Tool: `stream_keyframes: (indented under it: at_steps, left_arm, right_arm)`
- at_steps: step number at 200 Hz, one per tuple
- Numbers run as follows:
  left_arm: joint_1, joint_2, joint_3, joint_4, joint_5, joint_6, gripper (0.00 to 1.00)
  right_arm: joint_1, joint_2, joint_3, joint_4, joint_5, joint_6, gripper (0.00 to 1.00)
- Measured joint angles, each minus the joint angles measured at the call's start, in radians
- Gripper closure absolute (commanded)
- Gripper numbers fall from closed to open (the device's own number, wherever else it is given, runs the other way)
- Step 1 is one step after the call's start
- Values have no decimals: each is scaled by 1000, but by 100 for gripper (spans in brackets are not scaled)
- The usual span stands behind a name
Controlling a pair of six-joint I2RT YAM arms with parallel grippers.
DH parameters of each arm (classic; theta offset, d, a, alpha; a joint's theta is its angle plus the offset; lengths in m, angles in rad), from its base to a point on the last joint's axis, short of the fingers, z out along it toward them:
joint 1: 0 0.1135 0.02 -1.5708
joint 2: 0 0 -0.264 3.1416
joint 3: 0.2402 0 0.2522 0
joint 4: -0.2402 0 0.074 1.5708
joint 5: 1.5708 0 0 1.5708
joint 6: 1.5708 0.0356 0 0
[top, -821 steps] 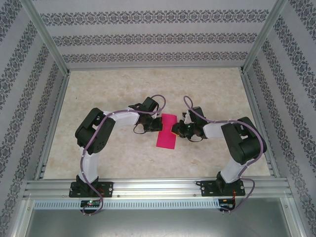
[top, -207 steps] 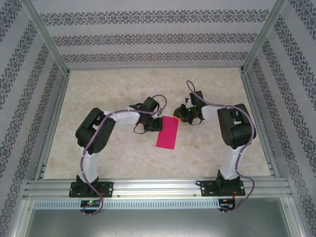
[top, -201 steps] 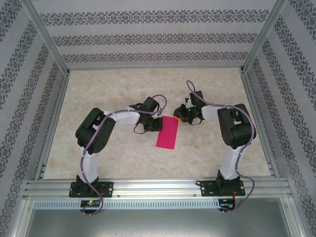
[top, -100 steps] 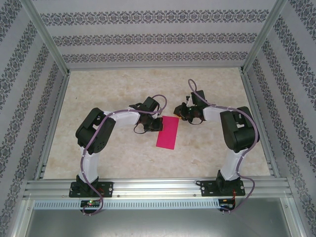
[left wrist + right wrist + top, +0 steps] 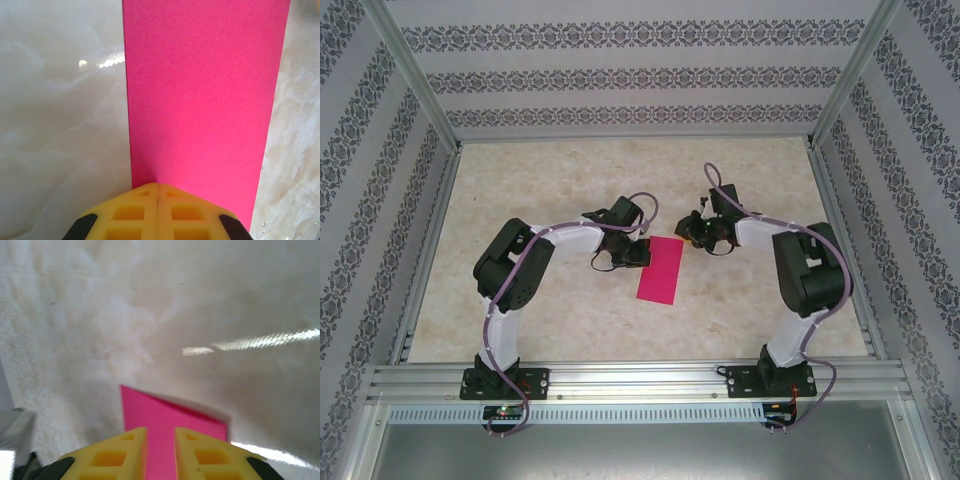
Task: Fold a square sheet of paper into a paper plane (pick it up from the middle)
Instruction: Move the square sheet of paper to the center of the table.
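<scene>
Since four seconds back, the right gripper (image 5: 687, 240) has shifted from the right edge of the sheet of paper (image 5: 660, 272) to just off its upper right corner. At frame centre, the left gripper (image 5: 641, 252) is fully closed, its tips resting on the sheet's left edge. The sheet of paper lies flat on the table (image 5: 560, 180) as a narrow pink rectangle. The right gripper's fingers (image 5: 117, 455) stand a slit apart, empty, with the pink corner just ahead.

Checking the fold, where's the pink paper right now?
In the top view the pink paper lies flat on the table between the arms, the left jaws shut at its left edge, the right jaws near its far right corner.
</scene>
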Motion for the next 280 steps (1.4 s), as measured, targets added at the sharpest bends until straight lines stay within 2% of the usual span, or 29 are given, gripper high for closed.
stream_keyframes:
  at_steps: [29,58,96,123,176,262,280]
  left_arm:
    - [-20,-16,-19,-4,2,-20,100]
    - [-40,-66,-66,-4,1,-46,95]
    - [-42,-218,-166,0,-60,-76,81]
    - [-42,-299,-212,7,-126,-90,80]
    - [-39,-307,-244,8,-193,-97,77]
    - [-13,-307,-254,25,-190,-121,75]
    - [-13,-307,-254,32,-184,-124,75]
  right_arm:
    - [36,-161,-67,-41,78,-3,73]
    - [106,-211,-141,-76,152,6,70]
    - [177,-211,-191,-115,224,26,70]
    - [202,-207,-191,-116,255,36,69]
    - [227,-151,-185,-118,299,39,69]
    - [266,-100,-82,-125,283,-2,70]
    - [267,-82,-46,-150,279,-21,66]
